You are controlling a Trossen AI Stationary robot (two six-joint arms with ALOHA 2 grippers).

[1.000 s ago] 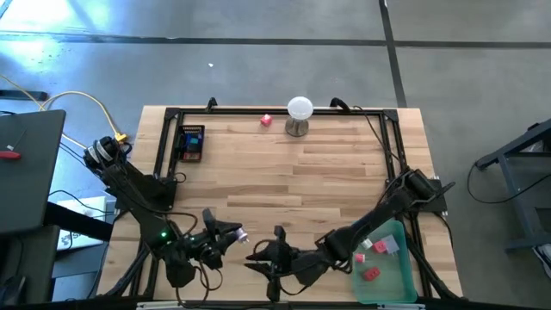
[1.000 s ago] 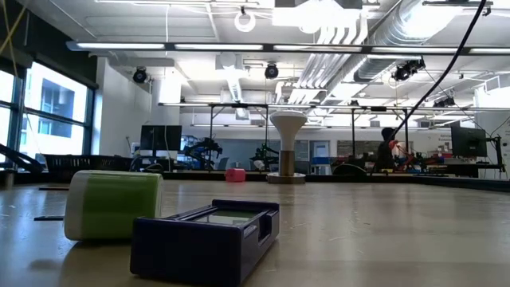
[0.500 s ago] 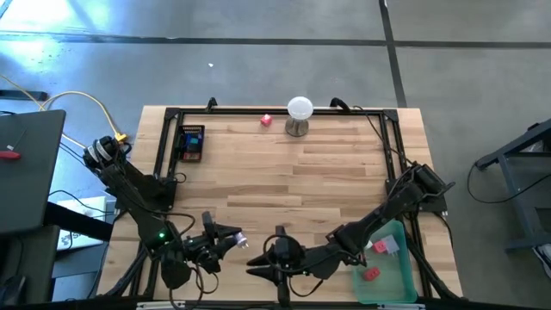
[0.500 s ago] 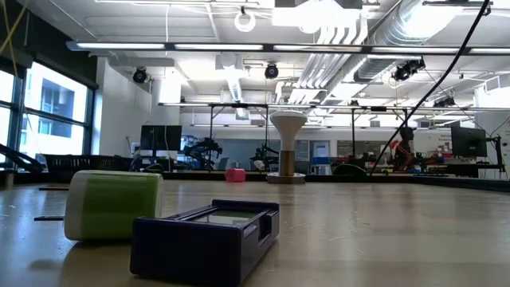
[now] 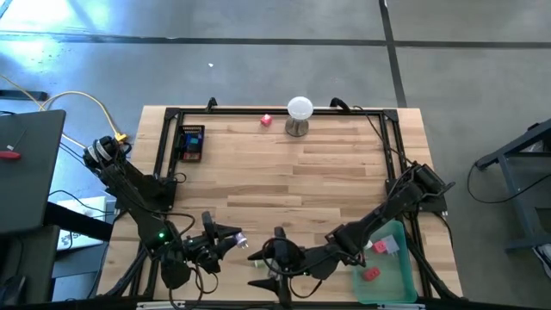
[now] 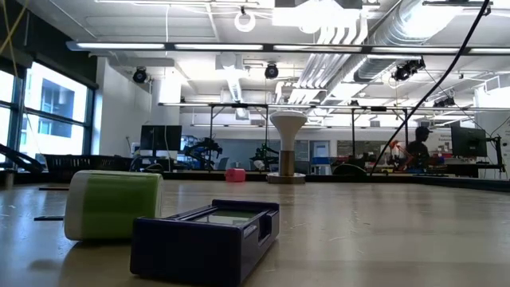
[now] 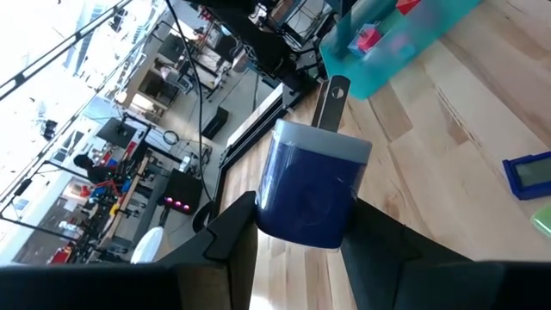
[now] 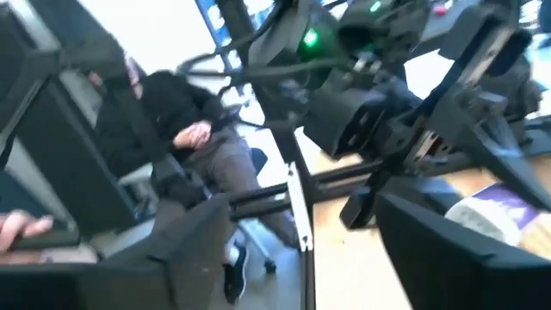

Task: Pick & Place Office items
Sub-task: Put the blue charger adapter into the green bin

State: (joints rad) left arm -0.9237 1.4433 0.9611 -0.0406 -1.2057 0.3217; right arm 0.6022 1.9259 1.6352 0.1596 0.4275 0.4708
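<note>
My left gripper (image 5: 232, 237) is near the table's front edge, shut on a blue cylindrical piece with a grey cap (image 7: 306, 185). My right gripper (image 5: 263, 256) faces it from the right. It is open, with nothing between its fingers (image 8: 198, 250). A green block (image 5: 258, 261) lies on the table just by the right gripper's fingertips. The low view shows the green block (image 6: 111, 203) resting flat beside a dark blue open box (image 6: 209, 239). A red piece (image 5: 266, 120) lies at the far edge. My left gripper pinches the blue body of the piece (image 7: 293, 220) between its two fingers, one on each side. The fingers lie about level and point toward the table's right. The piece sticks out past the fingertips with its grey cap end (image 7: 320, 142) farthest from the gripper.
A teal tray (image 5: 398, 275) with pink and red pieces sits at the near right corner. A white ball on a metal stand (image 5: 299, 112) stands at the far edge, and a dark device (image 5: 191, 142) at the far left. A seated person (image 8: 185, 129) shows beyond the table.
My right gripper has risen a little and opened. The green block now shows on the table by its fingertips. My left gripper and its blue piece have stayed where they were.
</note>
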